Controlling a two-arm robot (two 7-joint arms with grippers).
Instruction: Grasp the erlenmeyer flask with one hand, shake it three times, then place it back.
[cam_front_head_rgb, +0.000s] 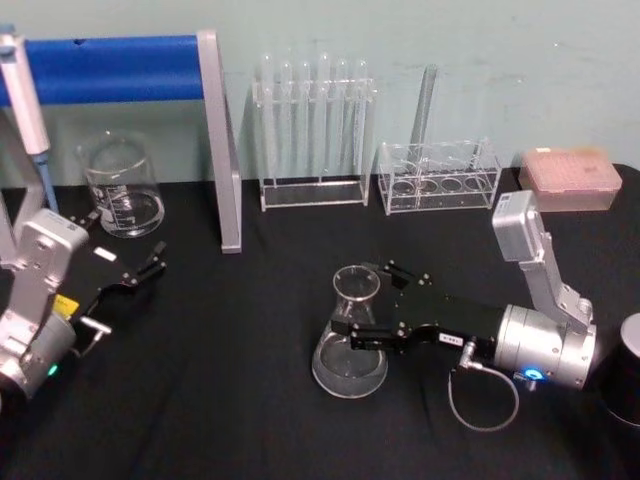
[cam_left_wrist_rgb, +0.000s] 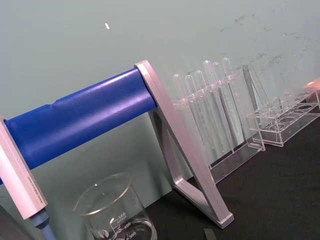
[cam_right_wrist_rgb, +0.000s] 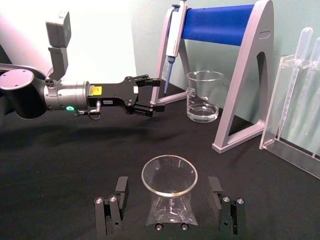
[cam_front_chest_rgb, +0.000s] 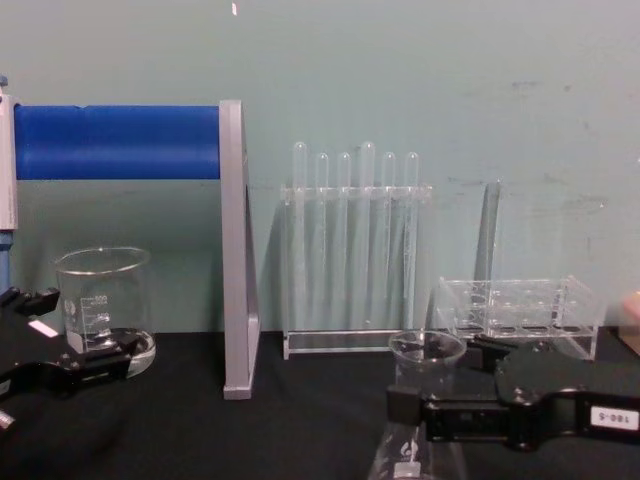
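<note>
Closest to me, the erlenmeyer flask (cam_right_wrist_rgb: 170, 212) stands upright on the black table (cam_front_head_rgb: 250, 400), a little right of centre, its long axis vertical and its mouth open upward. My right gripper (cam_front_head_rgb: 370, 304) reaches in level from the flask's right. Its fingers (cam_right_wrist_rgb: 112, 207) are spread, one on each side of the glass just under the rim. The right wrist view shows a gap on both sides, so I judge nothing is clamped yet. The flask sits squarely between the jaws, so all the next move needs is to close straight in across the neck. The grasp should sit high enough that the taper doesn't let the flask slip down.

The left gripper (cam_front_head_rgb: 135, 275) hangs over the table's left side, fingers also apart, well away from the flask; the right arm is plainly the nearer one. Behind it is the glass beaker (cam_front_head_rgb: 120, 190), then the blue-barred pipette stand (cam_front_head_rgb: 215, 140). The test tube rack (cam_front_head_rgb: 315, 130) is at the back wall.
</note>
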